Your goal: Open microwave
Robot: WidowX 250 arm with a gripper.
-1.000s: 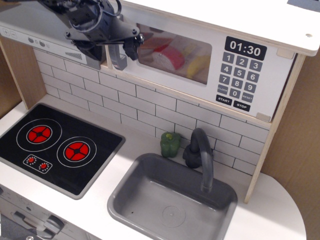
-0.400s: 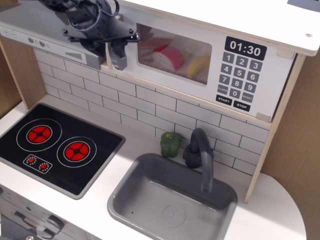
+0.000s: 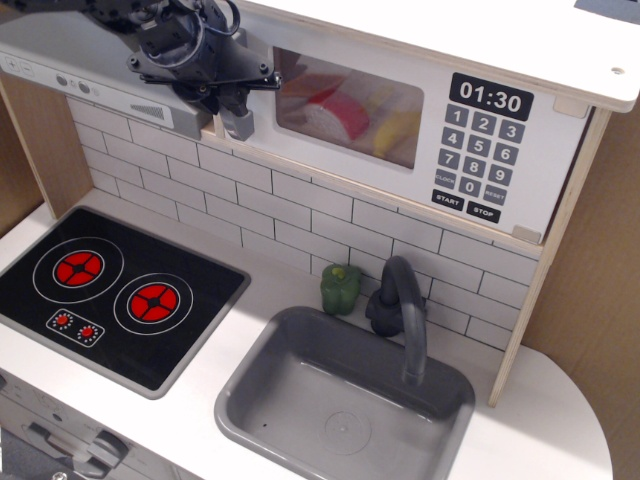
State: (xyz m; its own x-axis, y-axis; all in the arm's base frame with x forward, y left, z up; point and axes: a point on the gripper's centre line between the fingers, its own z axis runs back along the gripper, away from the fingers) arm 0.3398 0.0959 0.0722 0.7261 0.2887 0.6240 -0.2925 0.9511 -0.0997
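The microwave [image 3: 400, 130] is white and sits high up at the back, above the tiled wall [image 3: 300, 215]. Its door looks shut. Through the clear window [image 3: 348, 107] you can see red and yellow toy food [image 3: 345, 112]. On the right side are the black number buttons [image 3: 482, 160] and a clock [image 3: 490, 98] that says 01:30. The grey bar handle [image 3: 238, 120] is at the left edge of the door.

The black tool [image 3: 240, 88] is right at the top of that handle. Its fingers look pressed in close around the bar, but the dark parts blur together, so I cannot tell if it really grips it. A second ago one finger stuck out to the right over the window. Now that finger is pulled in, and the tool sits closer to the handle. The door has not moved.

Just left of the tool is the grey slanted hood [image 3: 100, 70] with small buttons.

Down on the white worktop [image 3: 560, 440] there is a black stove [image 3: 110, 290] with two red rings on the left. The grey sink [image 3: 345, 400] is in the middle, with a dark tap [image 3: 400, 310] behind it. A green toy pepper [image 3: 341, 288] stands just left of the tap, by the wall. Nothing stands in front of the door.
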